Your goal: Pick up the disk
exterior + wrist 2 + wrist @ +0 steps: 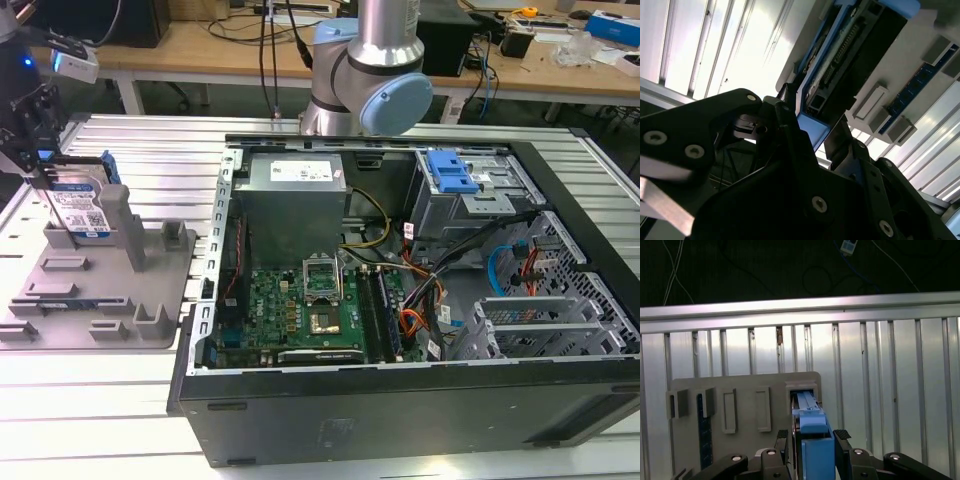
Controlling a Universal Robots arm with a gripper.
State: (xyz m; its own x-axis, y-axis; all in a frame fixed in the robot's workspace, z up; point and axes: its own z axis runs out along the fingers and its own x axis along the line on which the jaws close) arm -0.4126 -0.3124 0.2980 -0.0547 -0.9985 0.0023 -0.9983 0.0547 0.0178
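The disk (86, 210), silver with a white-and-blue label and blue side rails, stands on edge in a slot of the grey fixture tray (110, 300) at the exterior view's far left. My gripper (50, 190) comes down over its top edge. In the first wrist view the disk's blue rail (808, 407) runs between the two black fingers (842, 436), which are not closed on it. My gripper (812, 437) is part open around it, and the disk's lower end still sits in the tray slot. The second wrist view shows the disk's connector edge (850, 55) between the fingers (840, 142).
An open computer case (400, 300) takes up the middle of the slatted metal table (100, 400), with a blue-handled drive cage (455, 175) inside. The arm's base (365, 90) stands behind the case. Upright posts (117, 225) rise from the tray beside the disk.
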